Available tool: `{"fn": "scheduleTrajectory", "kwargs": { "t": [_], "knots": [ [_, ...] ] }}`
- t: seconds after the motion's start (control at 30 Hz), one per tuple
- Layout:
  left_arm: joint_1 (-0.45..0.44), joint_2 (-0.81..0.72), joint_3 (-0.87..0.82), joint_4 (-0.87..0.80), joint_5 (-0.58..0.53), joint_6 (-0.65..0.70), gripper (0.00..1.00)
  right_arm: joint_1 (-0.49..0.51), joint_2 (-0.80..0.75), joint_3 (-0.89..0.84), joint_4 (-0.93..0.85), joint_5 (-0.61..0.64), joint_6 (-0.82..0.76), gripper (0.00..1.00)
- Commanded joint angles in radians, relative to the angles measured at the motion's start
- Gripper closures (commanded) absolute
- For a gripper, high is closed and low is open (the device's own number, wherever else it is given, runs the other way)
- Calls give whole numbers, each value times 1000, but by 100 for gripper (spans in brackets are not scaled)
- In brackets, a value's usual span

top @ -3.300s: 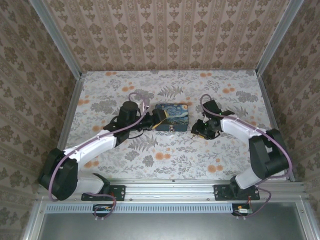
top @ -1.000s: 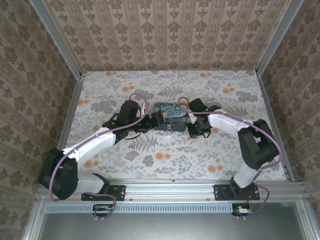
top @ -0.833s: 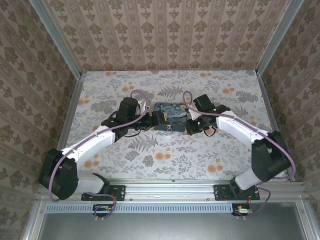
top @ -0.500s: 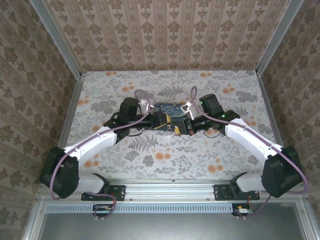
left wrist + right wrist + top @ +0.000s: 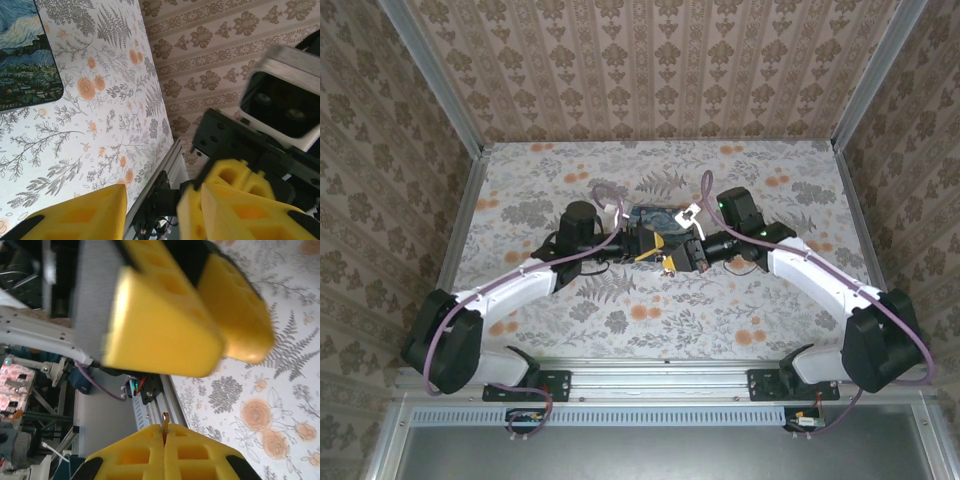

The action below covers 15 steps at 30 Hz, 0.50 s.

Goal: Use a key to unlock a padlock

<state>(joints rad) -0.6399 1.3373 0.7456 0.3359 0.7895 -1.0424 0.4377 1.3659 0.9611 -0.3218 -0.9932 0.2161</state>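
Box (image 5: 655, 213) sits mid-table (image 5: 620, 320), a bit toward the far wall. Left gripper (image 5: 650, 245) comes in from the left, right gripper (image 5: 678, 258) from the right; tips near each other over the box's near edge. Key (image 5: 164, 426) sits between the right gripper's pads, facing the left gripper.

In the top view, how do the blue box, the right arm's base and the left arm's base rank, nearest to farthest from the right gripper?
1. blue box: just beyond the right gripper, toward the back wall.
2. right arm's base: near edge, right side.
3. left arm's base: near edge, left side.
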Motion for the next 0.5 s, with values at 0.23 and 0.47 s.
{"fn": "scheduleTrajectory", "kwargs": {
  "t": [0.23, 0.47],
  "knots": [
    [-65, -87, 62, -385, -123, 239, 59, 1, 118, 111, -60, 456, 268, 95],
    [-62, -26, 104, -433, -198, 286, 61, 19, 99, 136, -114, 515, 304, 95]
  ]
}}
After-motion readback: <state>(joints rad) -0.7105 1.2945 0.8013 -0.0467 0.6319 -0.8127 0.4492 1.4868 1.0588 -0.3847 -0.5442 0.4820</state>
